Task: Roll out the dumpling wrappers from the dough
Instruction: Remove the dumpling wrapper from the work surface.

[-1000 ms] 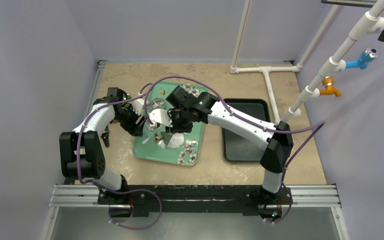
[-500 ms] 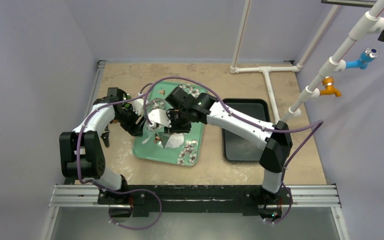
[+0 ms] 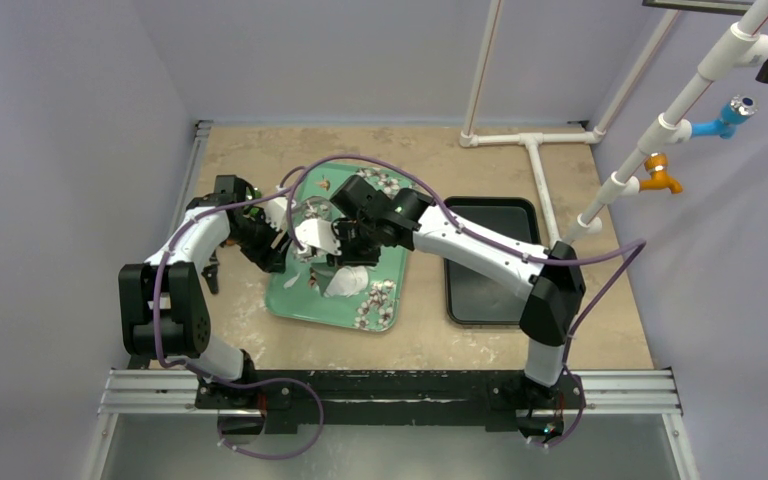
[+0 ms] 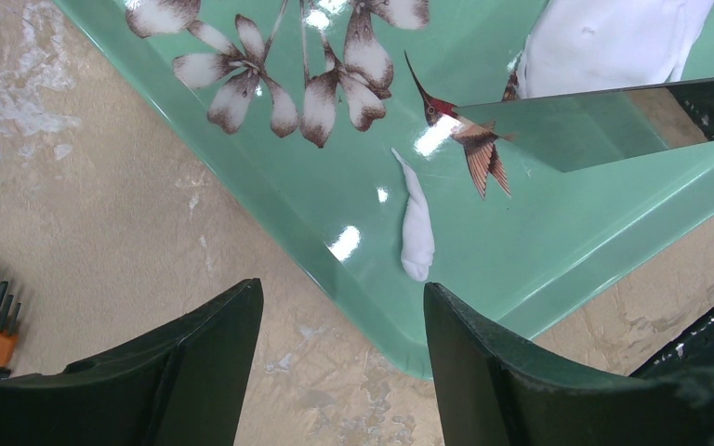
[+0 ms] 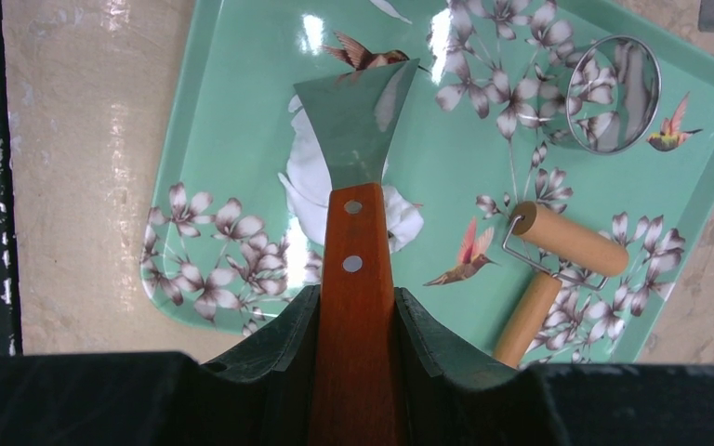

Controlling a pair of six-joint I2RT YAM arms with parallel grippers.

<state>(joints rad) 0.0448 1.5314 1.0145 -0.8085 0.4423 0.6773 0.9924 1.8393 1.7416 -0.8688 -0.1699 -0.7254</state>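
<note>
One scraper (image 5: 357,121), one roller (image 5: 567,240), one ring (image 5: 614,93), perhaps two dough pieces (image 5: 309,181).

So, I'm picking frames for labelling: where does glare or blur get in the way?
Left wrist: glare spots dot the green tray, and the scraper mirrors it. Right wrist: glare streaks near the picture's top; the dough washes out to flat white. Top external: sharp, but the tray's contents are tiny.
</note>
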